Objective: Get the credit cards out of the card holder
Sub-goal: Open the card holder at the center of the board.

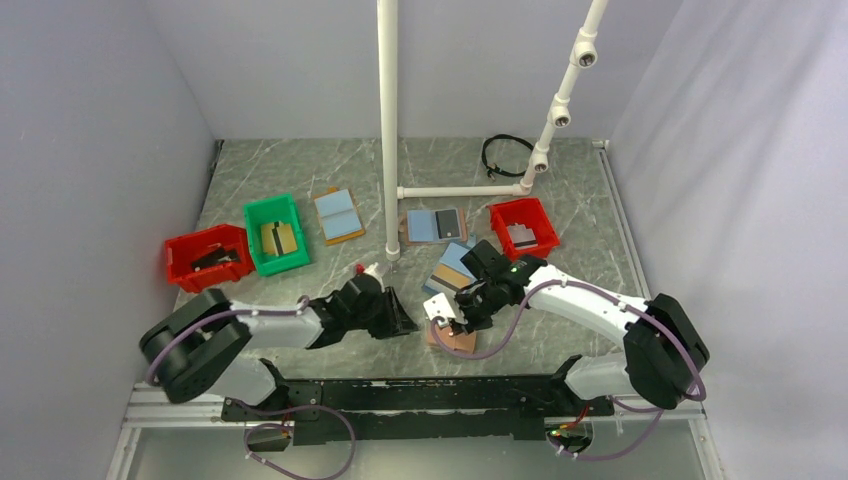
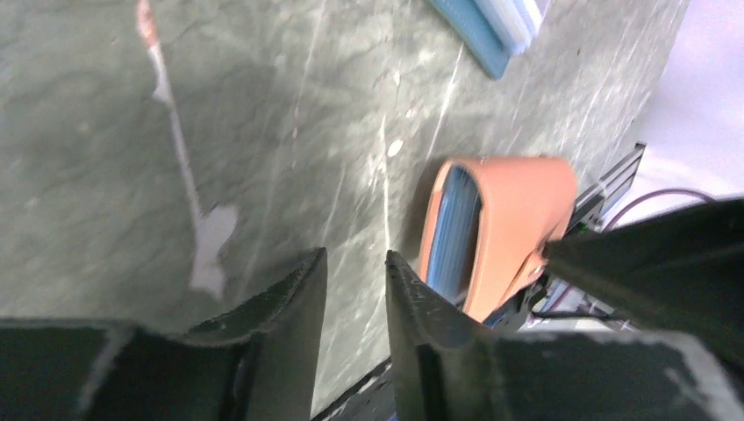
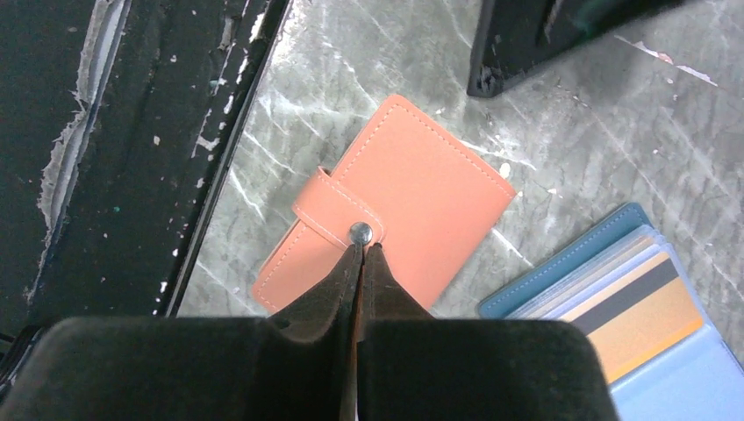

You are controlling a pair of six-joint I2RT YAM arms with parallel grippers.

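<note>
Your card holder (image 3: pixel 430 175) lies closed and flat on the counter (image 3: pixel 570 114), at lower centre of the top view, just above the black rail (image 3: pixel 132 149) along the counter's near edge. It looks like soft stitched leather: light, bendy, likely to slide on the smooth surface if pushed and to spring half shut once unfastened. The credit cards are hidden inside; the left wrist view shows only blue pocket layers at its open side. They should be thin, stiff and slick, so plan to pinch an exposed short edge and draw it along the pocket.

Your right tool (image 3: pixel 361 250) is shut tight, tips against the snap (image 3: pixel 361 233) at the end of the strap (image 3: pixel 320 206). I cannot tell whether any strap is pinched. The strap's free end is the place to take hold.

Your left tool (image 2: pixel 355 263) stands narrowly parted and empty, low over bare counter to the holder's left in the top view, well placed to pin the cover.

There is open counter between the tools. The rail crowds the left of the right wrist view. A blue-rimmed holder (image 3: pixel 561 259) with a yellow-striped card (image 3: pixel 645 320) sits just beside the lower-right corner. Another tan-rimmed holder (image 1: pixel 433 225) lies open farther up.
</note>
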